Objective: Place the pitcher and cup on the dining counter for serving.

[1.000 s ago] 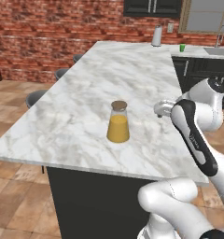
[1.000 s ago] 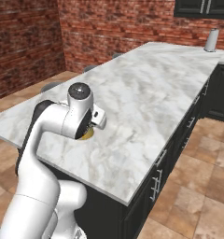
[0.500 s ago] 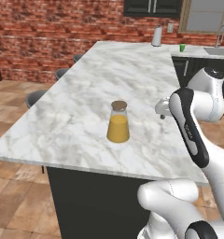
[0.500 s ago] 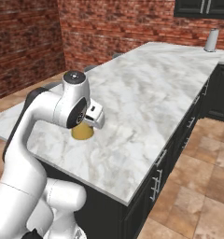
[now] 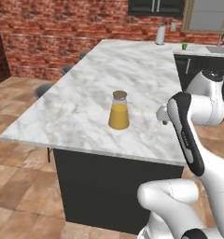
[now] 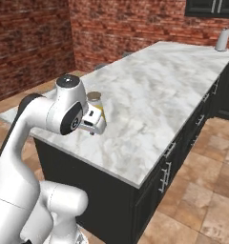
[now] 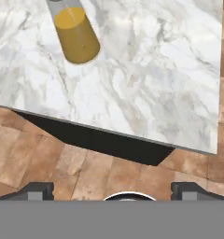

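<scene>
The pitcher [image 5: 118, 111], a clear carafe of orange liquid with a brown cork lid, stands upright on the marble dining counter [image 5: 86, 105] near its front end. My gripper [image 5: 162, 115] hovers to the right of it, apart from it and holding nothing. In the hand view the fingertips stand wide apart, so the gripper [image 7: 112, 190] is open, with the pitcher [image 7: 76, 39] at the upper left over the counter [image 7: 146, 70] edge. In the right base view my arm hides most of the pitcher [image 6: 94, 96]. The small green cup [image 5: 184, 46] sits on the far kitchen counter.
A white paper-towel roll [image 5: 160, 34] stands at the far end of the marble. Grey stools [image 5: 44, 88] line the counter's left side. A sink and window [image 5: 219, 46] are at the back right. Dark cabinets [image 6: 183, 157] run below the counter, above a tiled floor.
The arm has swung and the hand has turned and dropped slightly beside the pitcher. The jaws stay open. The pitcher and cup have not moved.
</scene>
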Controlling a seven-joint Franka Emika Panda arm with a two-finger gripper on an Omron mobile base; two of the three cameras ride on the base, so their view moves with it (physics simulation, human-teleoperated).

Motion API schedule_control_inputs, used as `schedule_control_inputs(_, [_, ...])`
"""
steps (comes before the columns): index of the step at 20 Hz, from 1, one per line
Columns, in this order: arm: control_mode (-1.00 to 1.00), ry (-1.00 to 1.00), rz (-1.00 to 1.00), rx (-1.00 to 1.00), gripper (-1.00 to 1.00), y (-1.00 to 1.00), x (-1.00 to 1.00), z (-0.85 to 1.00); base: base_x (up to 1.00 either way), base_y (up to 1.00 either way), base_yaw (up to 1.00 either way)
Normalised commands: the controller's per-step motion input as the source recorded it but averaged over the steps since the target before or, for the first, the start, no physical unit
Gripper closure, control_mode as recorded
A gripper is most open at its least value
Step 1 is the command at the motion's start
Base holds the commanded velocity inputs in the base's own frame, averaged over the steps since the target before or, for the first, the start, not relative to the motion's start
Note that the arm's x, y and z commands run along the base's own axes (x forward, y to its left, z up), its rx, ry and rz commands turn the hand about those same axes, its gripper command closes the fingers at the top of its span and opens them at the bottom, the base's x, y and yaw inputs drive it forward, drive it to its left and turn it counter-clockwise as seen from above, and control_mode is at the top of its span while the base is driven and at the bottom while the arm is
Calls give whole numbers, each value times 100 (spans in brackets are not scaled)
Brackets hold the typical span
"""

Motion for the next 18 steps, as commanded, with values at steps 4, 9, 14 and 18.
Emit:
schedule_control_inputs(4, [100,0,0,0,-100,0,0,0,-97,-77,5])
schedule_control_inputs(9, [100,0,0,0,-100,0,0,0,-33,-100,-2])
schedule_control_inputs(14, [100,0,0,0,-100,0,0,0,0,-100,-7])
schedule_control_inputs(18, [100,0,0,0,-100,0,0,0,32,-100,-3])
